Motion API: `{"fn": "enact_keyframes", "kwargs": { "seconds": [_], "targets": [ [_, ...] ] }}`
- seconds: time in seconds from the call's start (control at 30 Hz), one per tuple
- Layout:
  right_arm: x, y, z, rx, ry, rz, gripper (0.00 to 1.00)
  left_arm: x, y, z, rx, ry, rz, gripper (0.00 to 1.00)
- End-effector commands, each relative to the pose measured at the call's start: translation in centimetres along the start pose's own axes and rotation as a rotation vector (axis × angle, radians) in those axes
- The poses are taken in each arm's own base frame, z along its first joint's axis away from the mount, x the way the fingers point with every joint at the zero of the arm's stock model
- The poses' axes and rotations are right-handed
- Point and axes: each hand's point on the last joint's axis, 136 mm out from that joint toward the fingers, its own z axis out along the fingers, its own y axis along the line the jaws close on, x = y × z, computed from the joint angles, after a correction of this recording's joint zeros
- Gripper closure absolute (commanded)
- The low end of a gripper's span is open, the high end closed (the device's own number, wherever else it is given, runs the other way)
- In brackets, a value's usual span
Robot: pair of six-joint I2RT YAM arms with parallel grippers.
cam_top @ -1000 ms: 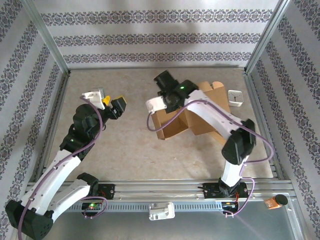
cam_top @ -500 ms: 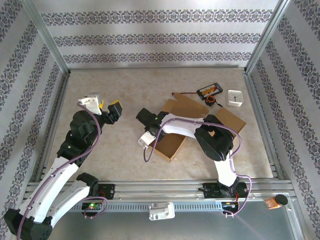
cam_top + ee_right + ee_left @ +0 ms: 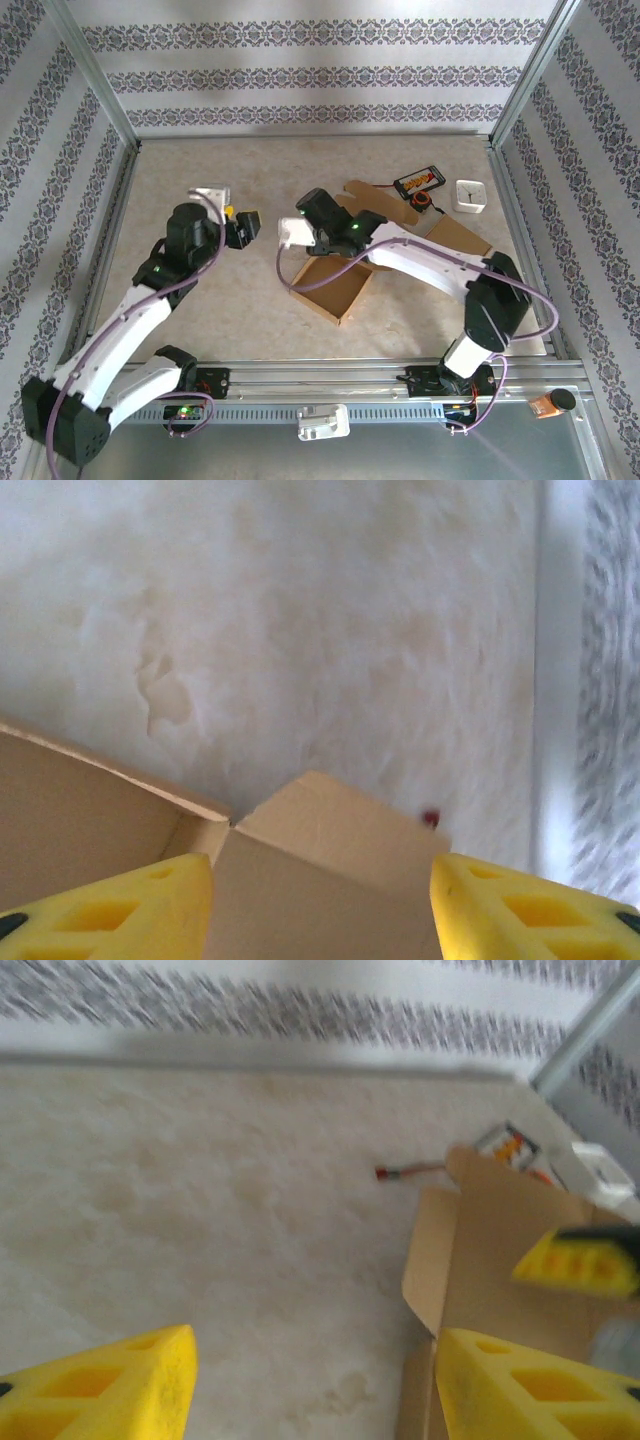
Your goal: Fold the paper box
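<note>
**A:** 2 grippers. How do they stand?

**B:** The left gripper (image 3: pixel 243 228) is spread wide, and the left wrist view has bare table (image 3: pixel 200 170) and an edge of brown cardboard between its yellow fingers. The right gripper (image 3: pixel 320 880) is spread too. A brown flap shows in the gap between its fingers, and I cannot tell whether either finger touches it.

**A:** And the paper box (image 3: pixel 330 288)?

**B:** It lies opened out on the table, right of the middle, with 1 panel toward the near edge and its flaps reaching toward the back right. The right arm (image 3: pixel 440 262) crosses over it. The right gripper sits over its left end, and the left gripper is just beside that end, clear of the cardboard.

**A:** Anything else out there?

**B:** A black device (image 3: pixel 415 183) with orange markings sits just behind the flaps. A small white block (image 3: pixel 470 195) is beside it, near the right wall.
</note>
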Motion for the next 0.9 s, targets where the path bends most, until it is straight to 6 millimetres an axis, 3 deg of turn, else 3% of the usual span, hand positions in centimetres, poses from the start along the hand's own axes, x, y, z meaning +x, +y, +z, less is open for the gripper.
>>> {"fn": "enact_keyframes", "kwargs": {
  "seconds": [0.0,0.13,0.2,0.3,0.43,0.57,0.77,0.87],
  "targets": [
    [5.1,-0.5,-3.4,-0.010,0.102,0.916,0.42,3.8,-2.6,0.9,0.154,0.274,0.023,0.38],
    [11.3,3.9,-6.0,-0.071,0.190,1.520,0.40,8.2,-5.3,2.6,0.249,0.537,0.047,0.38],
    [14.1,6.0,-7.0,-0.066,0.258,1.692,0.40,10.2,-6.5,3.4,0.267,0.652,0.103,0.39],
    [15.9,8.4,-7.4,-0.082,0.290,1.809,0.37,12.5,-7.3,4.8,0.228,0.757,0.182,0.39],
    [16.0,11.2,-5.1,-0.175,0.331,1.888,0.33,12.7,-7.5,6.3,0.208,0.728,0.143,0.39],
    [15.0,11.5,-2.6,-0.169,0.297,1.892,0.34,12.7,-7.8,6.4,0.220,0.714,0.107,0.39],
    [12.8,11.3,0.5,-0.193,0.253,1.864,0.50,11.5,-7.3,5.4,0.188,0.629,0.099,0.39],
    [12.7,11.5,1.6,-0.157,0.286,1.800,0.61,11.1,-6.7,5.0,0.154,0.605,0.093,0.38]
  ]
}}
